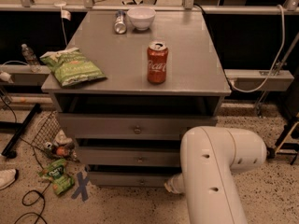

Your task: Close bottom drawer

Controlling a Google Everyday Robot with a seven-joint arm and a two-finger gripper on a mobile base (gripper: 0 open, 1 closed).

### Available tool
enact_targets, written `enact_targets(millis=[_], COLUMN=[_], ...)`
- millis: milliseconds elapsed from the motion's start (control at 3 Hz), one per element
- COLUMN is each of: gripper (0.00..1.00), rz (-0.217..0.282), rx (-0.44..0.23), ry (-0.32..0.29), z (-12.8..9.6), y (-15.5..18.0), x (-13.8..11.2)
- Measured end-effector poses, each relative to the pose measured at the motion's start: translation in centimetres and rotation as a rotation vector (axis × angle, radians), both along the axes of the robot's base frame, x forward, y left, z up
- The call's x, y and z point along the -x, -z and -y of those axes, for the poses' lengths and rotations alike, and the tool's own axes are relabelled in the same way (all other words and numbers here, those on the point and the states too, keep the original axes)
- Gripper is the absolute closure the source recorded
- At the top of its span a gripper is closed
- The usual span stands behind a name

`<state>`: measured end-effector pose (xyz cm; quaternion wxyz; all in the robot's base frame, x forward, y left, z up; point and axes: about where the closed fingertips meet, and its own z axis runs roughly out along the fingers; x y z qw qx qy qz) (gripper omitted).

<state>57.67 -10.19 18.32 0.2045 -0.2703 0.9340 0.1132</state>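
The grey cabinet [140, 73] has three drawers. The bottom drawer [126, 178] is the lowest, a flat grey front with a small round knob [141, 181]. It stands out a little, with a dark gap above it. The middle drawer [126, 156] and top drawer [131, 126] also stand out a little. My white arm [215, 171] fills the lower right. My gripper [172, 185] is mostly hidden behind the arm; a pale part of it shows at the right end of the bottom drawer's front.
On the cabinet top are a red cola can [157, 62], a green chip bag [72, 67], a white bowl [141, 17] and a lying silver can [120, 22]. On the floor at left are a wire basket [46, 129], litter [56, 176], a blue tape cross [81, 186] and cables.
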Motion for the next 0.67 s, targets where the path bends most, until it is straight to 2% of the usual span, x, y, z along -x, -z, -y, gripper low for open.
enact_targets(millis=[333,667], gripper=[1.0,1.0], rz=[-0.111,-0.196], rx=[-0.006,-0.025], ry=[0.015,0.067], z=[0.9,3.0], y=[1.1,1.6], x=[3.1,5.9])
